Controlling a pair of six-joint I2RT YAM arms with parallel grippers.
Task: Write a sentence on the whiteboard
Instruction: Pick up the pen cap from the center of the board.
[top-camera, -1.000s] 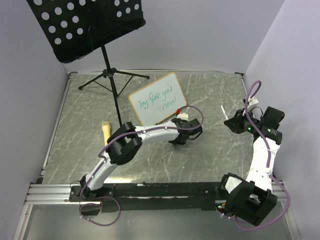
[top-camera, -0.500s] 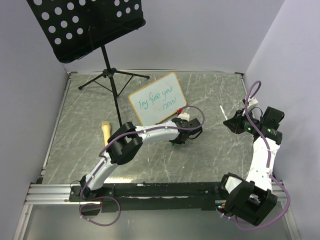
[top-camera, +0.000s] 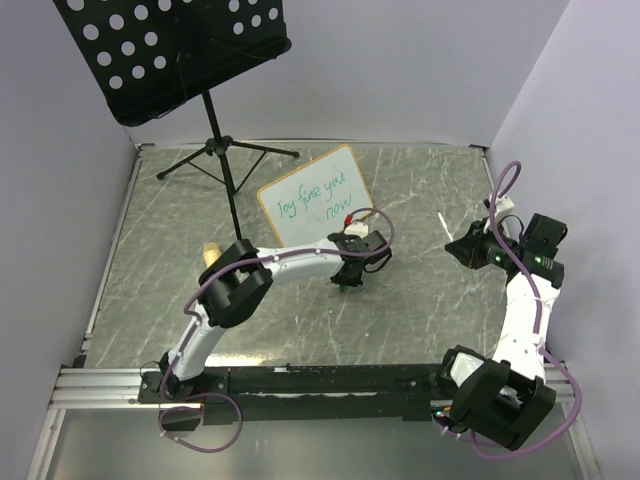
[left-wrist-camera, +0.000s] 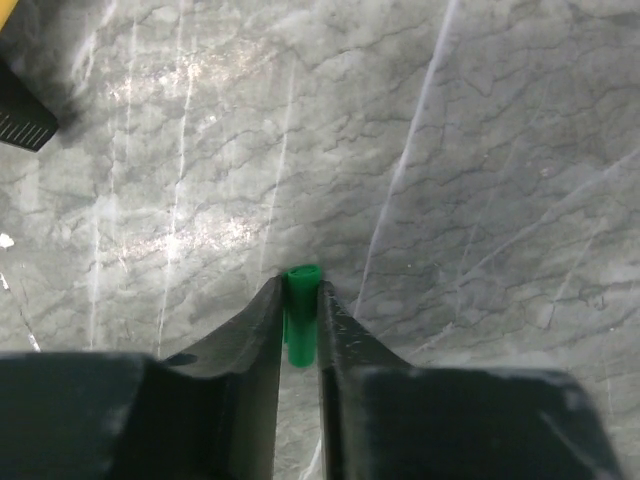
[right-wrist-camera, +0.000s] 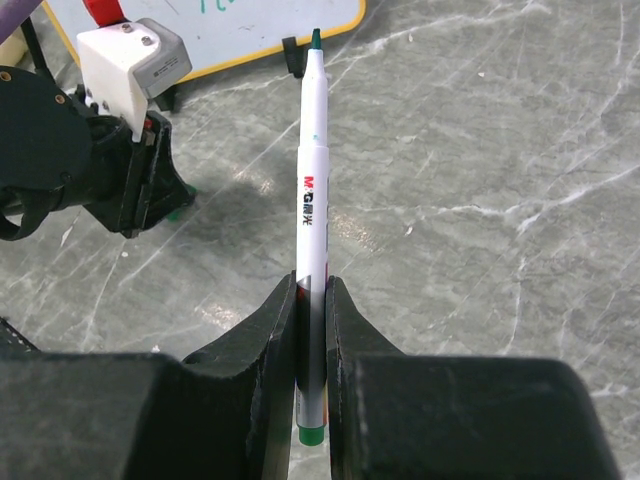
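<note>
table (top-camera: 430, 320): grey marbled slab, under left jaws and right jaws | walls (top-camera: 400, 70): pale lilac, three sides, far beyond left jaws | stand (top-camera: 170, 50): black, perforated, tripod, beyond left jaws, leftward | glare (left-wrist-camera: 180, 240): soft, ahead of left jaws

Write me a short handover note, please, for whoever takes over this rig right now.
Left gripper: shut on the green marker cap, low over the table, just in front of the whiteboard.
Right gripper: shut on the uncapped white marker, off to the right, tip towards the board.
Done: two lines of green handwriting are on the whiteboard.
Left: probably recapping the marker; whether the sentence is finished, I cannot tell.
</note>
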